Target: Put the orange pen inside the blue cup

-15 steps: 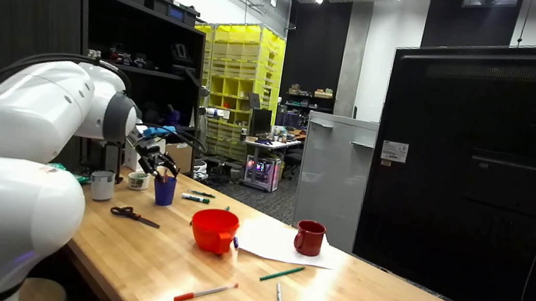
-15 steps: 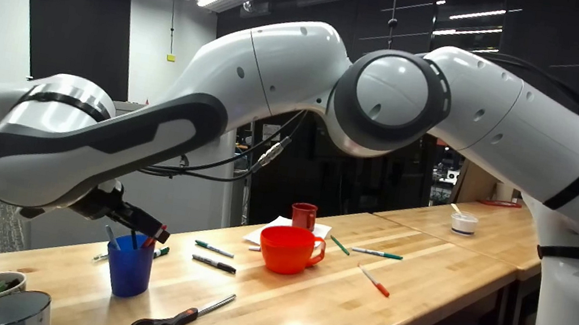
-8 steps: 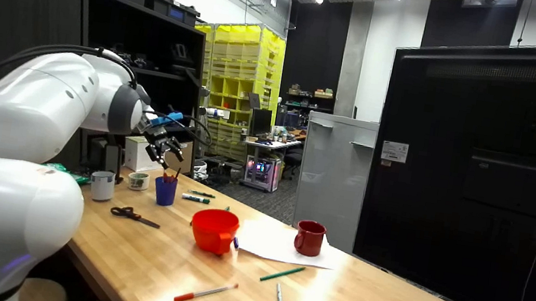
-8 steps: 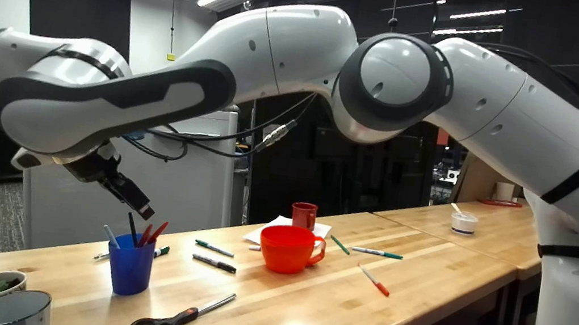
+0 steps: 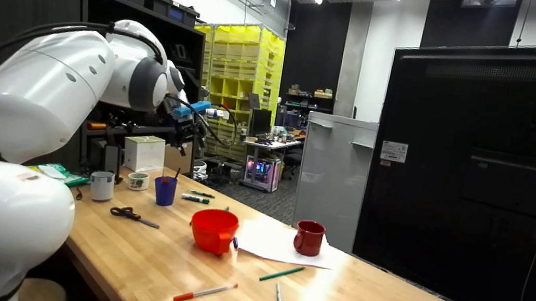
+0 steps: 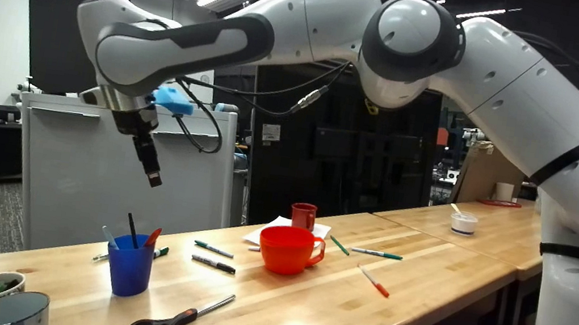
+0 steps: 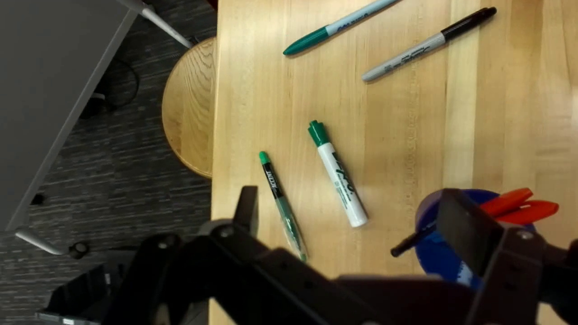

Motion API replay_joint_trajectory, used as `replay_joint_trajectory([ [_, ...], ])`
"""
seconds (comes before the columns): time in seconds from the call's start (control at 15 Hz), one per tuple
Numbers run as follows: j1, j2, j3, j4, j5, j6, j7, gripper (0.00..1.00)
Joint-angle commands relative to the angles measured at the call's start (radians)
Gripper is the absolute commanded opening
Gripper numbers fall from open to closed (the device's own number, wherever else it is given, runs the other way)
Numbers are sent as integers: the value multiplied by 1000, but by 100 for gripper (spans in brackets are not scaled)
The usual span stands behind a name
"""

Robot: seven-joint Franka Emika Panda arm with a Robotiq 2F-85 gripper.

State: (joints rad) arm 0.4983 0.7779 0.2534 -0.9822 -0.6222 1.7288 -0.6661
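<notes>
The blue cup (image 6: 128,270) stands upright on the table, also in an exterior view (image 5: 164,195). In the wrist view, two orange pens (image 7: 527,212) lean in the blue cup (image 7: 442,259) with a black pen (image 7: 408,243) and a light blue one. The orange pens show partly overlapped in an exterior view (image 6: 152,237). My gripper (image 7: 354,207) is open, with nothing between its fingers. It hangs in the air above the cup, apart from it, also in both exterior views (image 6: 153,181) (image 5: 184,148). Its right finger (image 7: 467,225) hides part of the cup in the wrist view.
A wide red bowl (image 6: 286,251) and a dark red cup (image 5: 309,239) stand further along. Scissors (image 6: 179,321), a grey mug (image 5: 102,186) and a plant pot (image 5: 138,181) are near the cup. Several pens and markers (image 7: 341,176) lie about. The table edge (image 7: 214,135) runs close by.
My gripper has risen from the cup's rim to well above it, and its wrist has turned to point more steeply down. The cup stays in place, with the orange pens in it.
</notes>
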Motion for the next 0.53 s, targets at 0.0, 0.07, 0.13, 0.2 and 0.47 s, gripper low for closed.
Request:
replay_joint_trajectory([
  [0.0,-117,-135,17,-240,71,172,155,100],
  [0.07,-147,-154,16,-289,85,229,190,100],
  [0.13,-175,-169,15,-336,96,287,220,100],
  [0.2,-201,-182,15,-384,104,346,246,100],
  [0.47,-298,-235,22,-583,161,542,332,100],
])
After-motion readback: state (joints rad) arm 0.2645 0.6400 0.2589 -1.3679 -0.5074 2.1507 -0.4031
